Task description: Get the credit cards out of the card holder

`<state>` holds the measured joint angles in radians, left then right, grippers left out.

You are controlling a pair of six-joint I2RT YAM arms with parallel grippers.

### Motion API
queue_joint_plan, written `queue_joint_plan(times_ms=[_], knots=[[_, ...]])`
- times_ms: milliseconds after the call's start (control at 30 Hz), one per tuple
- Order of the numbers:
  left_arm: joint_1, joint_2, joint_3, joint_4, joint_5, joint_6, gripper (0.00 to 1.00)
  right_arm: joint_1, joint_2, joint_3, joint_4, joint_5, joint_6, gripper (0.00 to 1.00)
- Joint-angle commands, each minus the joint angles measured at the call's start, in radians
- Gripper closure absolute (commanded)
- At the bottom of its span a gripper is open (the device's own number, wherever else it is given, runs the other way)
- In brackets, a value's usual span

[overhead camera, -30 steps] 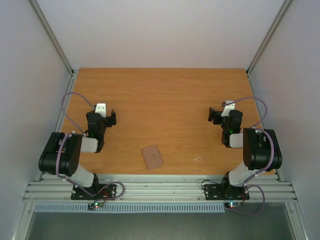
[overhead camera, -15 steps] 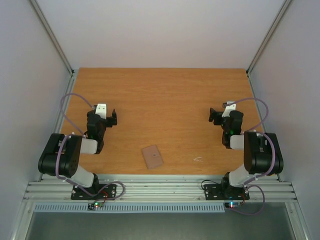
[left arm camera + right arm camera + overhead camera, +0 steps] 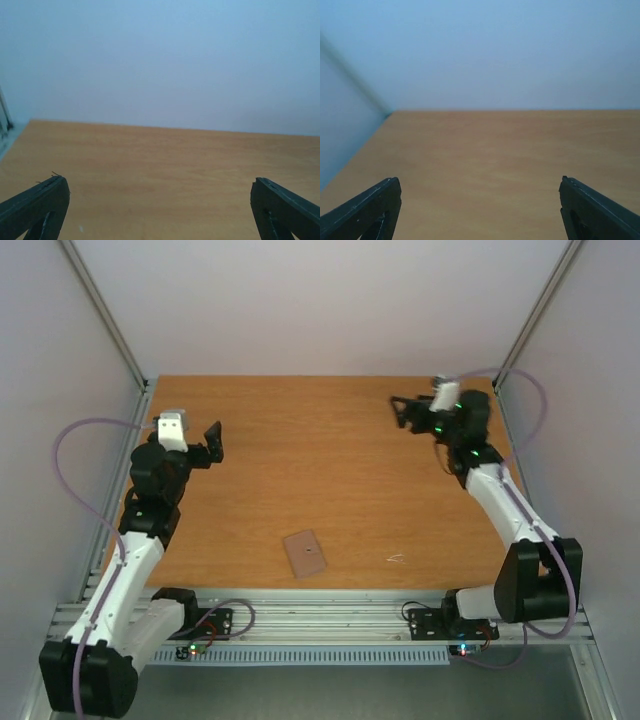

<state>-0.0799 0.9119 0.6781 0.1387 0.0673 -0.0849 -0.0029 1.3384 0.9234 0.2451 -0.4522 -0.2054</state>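
The card holder [image 3: 305,553] lies closed on the wooden table [image 3: 330,460] near its front edge, tan-pink side up. No credit cards show in any view. My left gripper [image 3: 208,443] is open and empty, raised over the left part of the table, well behind and left of the holder. In the left wrist view [image 3: 159,210] its jaws stand wide apart over bare wood. My right gripper [image 3: 401,412] is open and empty, raised near the far right of the table, far from the holder. In the right wrist view [image 3: 480,205] its jaws are also wide apart over bare wood.
A small white scrap [image 3: 396,559] lies on the table right of the holder. White walls enclose the table on the left, back and right. A metal rail [image 3: 320,620] runs along the front edge between the arm bases.
Both arms have unfolded and risen. The left gripper moved back and left; the right gripper moved back and a little left. The holder has not moved.
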Motion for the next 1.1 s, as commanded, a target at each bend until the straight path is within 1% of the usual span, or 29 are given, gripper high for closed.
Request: queue_joint_plan(times_ms=[0,67,133,233,300,367,400,433,467,567,700,867,1000,1067], knots=[[-0.001,-0.057,0.018,-0.354,-0.002,-0.263,0.01,0.329,0.091,0.26,-0.739,0.006,-0.169,0.13],[0.0,-0.075,0.018,-0.397,0.015,-0.366,0.01,0.532,0.164,0.386,-0.978,0.151,-0.235,0.14],[0.0,-0.091,0.008,-0.434,0.039,-0.444,0.02,0.68,0.257,0.499,-1.183,0.291,-0.235,0.18],[0.0,-0.108,-0.018,-0.464,0.07,-0.53,0.02,0.841,0.396,0.602,-1.408,0.439,-0.166,0.21],[0.0,-0.11,-0.028,-0.481,0.079,-0.562,0.03,0.912,0.459,0.628,-1.488,0.491,-0.119,0.2],[0.0,-0.102,-0.028,-0.491,0.089,-0.568,0.03,0.965,0.497,0.631,-1.525,0.513,-0.077,0.17],[0.0,-0.097,-0.026,-0.495,0.095,-0.567,0.03,0.984,0.51,0.635,-1.538,0.505,-0.054,0.13],[0.0,-0.089,-0.025,-0.497,0.102,-0.565,0.03,1.0,0.525,0.642,-1.55,0.495,-0.027,0.04],[0.0,-0.082,-0.021,-0.5,0.11,-0.563,0.03,1.014,0.543,0.652,-1.563,0.49,0.003,0.02],[-0.001,-0.043,-0.013,-0.499,0.142,-0.557,0.03,1.066,0.612,0.692,-1.596,0.48,0.085,0.01],[-0.001,0.004,-0.013,-0.476,0.193,-0.554,0.03,1.121,0.7,0.786,-1.628,0.473,0.114,0.01],[-0.003,0.033,-0.016,-0.476,0.219,-0.578,0.03,1.124,0.791,0.865,-1.642,0.471,0.142,0.01],[-0.003,0.02,-0.031,-0.454,0.226,-0.574,0.03,1.124,0.827,0.84,-1.602,0.472,0.19,0.01],[-0.004,0.025,-0.037,-0.437,0.23,-0.576,0.03,1.124,0.842,0.828,-1.602,0.497,0.203,0.01]])
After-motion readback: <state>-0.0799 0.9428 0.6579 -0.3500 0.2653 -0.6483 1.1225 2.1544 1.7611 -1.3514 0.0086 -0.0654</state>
